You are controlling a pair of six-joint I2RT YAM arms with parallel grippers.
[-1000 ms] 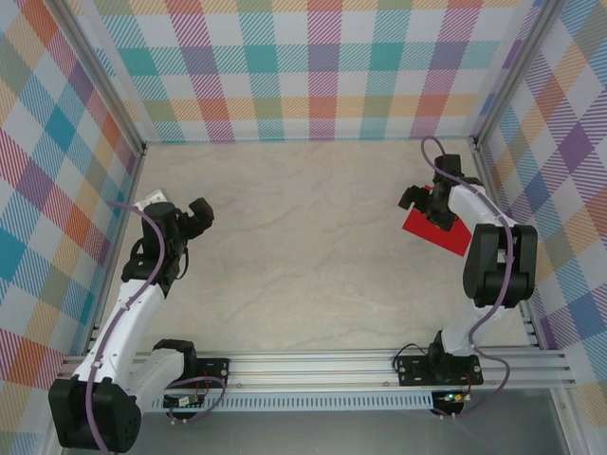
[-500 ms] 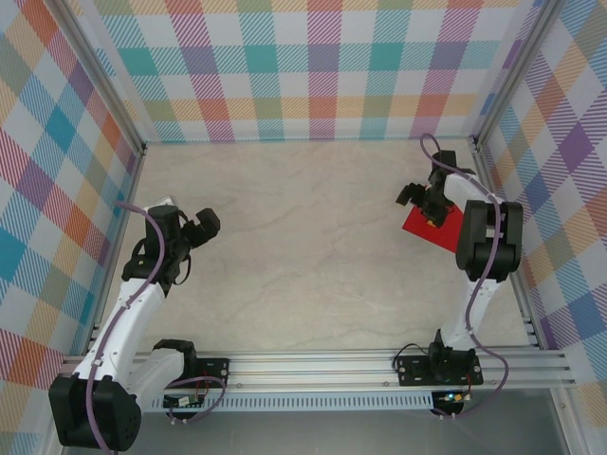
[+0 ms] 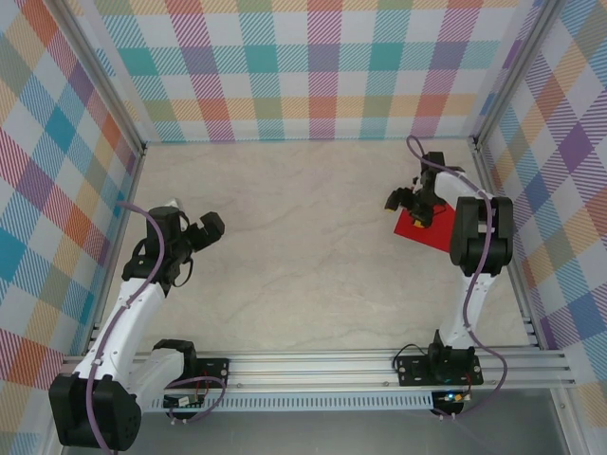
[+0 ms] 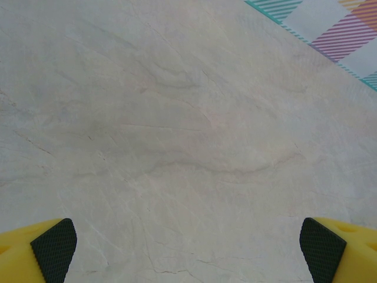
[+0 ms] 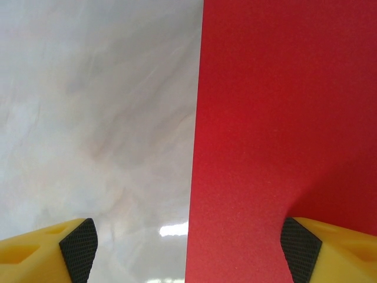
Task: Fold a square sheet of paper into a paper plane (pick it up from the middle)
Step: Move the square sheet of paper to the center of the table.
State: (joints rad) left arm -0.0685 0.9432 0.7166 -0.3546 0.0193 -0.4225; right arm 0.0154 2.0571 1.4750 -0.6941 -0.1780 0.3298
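The square sheet of paper (image 3: 427,232) is bright red and lies flat on the table at the right, partly under my right arm. In the right wrist view the sheet (image 5: 283,118) covers the right half, with its straight left edge running down the middle. My right gripper (image 5: 188,250) is open and straddles that edge: one fingertip (image 5: 78,246) is over bare table, the other (image 5: 299,247) over the paper. From above, the right gripper (image 3: 408,202) sits at the sheet's far-left corner. My left gripper (image 4: 188,253) is open over bare table, at the left (image 3: 211,227). The paper plane is out of view.
The marble-look table (image 3: 303,246) is enclosed by plaid walls (image 3: 313,66) at the back and on both sides. An aluminium rail (image 3: 322,365) runs along the near edge by the arm bases. The right wall stands close behind the sheet.
My right gripper has swung left and toward the back, ending over the sheet's left edge, and its jaws have narrowed a little. The left gripper has shifted slightly to the right.
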